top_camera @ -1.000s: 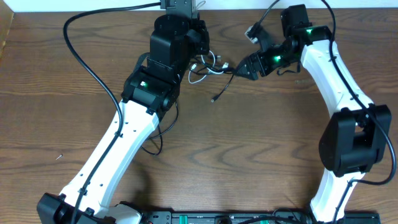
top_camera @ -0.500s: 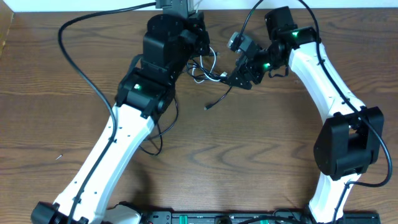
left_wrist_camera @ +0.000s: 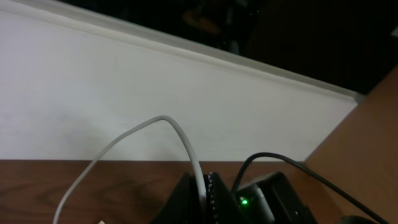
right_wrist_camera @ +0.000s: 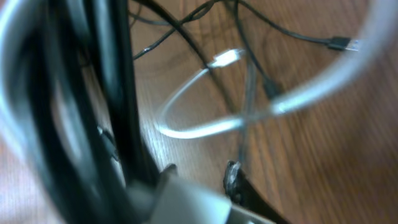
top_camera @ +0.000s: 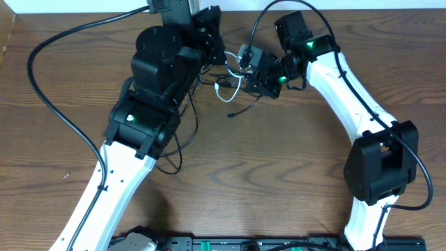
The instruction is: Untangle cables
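2 arms extended forward; left tool (left_wrist_camera: 204, 186) clamped tight, right tool (top_camera: 252, 82) close beside it

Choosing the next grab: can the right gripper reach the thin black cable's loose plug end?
Probably yes: the thin black cable's plug end lies uncovered on the wooden table near the right gripper, clear of the left arm.

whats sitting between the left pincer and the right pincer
The tangle: loops of the white cable and the black cable. The overhead view shows it between left pincer and right pincer.
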Robot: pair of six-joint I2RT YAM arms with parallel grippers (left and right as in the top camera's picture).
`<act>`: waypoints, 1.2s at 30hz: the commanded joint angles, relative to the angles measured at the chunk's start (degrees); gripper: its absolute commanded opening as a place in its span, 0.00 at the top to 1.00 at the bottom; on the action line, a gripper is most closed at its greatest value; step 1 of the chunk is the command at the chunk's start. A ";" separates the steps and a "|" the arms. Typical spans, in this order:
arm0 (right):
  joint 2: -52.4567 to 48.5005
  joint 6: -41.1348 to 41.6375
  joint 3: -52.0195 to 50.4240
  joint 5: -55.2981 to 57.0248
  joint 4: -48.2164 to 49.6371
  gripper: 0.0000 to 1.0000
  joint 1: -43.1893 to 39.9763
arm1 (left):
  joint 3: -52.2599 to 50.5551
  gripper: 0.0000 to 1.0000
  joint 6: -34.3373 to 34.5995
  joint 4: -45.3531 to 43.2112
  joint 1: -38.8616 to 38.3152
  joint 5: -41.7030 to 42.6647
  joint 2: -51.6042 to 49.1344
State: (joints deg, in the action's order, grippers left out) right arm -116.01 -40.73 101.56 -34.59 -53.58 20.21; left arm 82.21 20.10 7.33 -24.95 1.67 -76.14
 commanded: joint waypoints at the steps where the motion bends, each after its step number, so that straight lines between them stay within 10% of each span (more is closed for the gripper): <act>1: -1.03 5.22 0.59 0.33 0.94 0.96 -1.42 | 0.66 0.93 0.83 -0.55 2.23 0.70 1.46; 20: -2.80 29.88 -14.84 9.66 13.86 0.98 -3.91 | 1.29 0.93 1.46 -13.09 13.79 0.63 1.46; 36: -2.84 32.57 -22.32 12.57 13.94 0.99 -7.21 | 1.62 0.93 1.44 -17.22 19.17 0.26 1.44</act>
State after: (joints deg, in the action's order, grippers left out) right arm -118.15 -9.21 80.34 -23.77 -39.46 12.97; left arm 82.21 21.21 -9.23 -6.28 2.66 -75.83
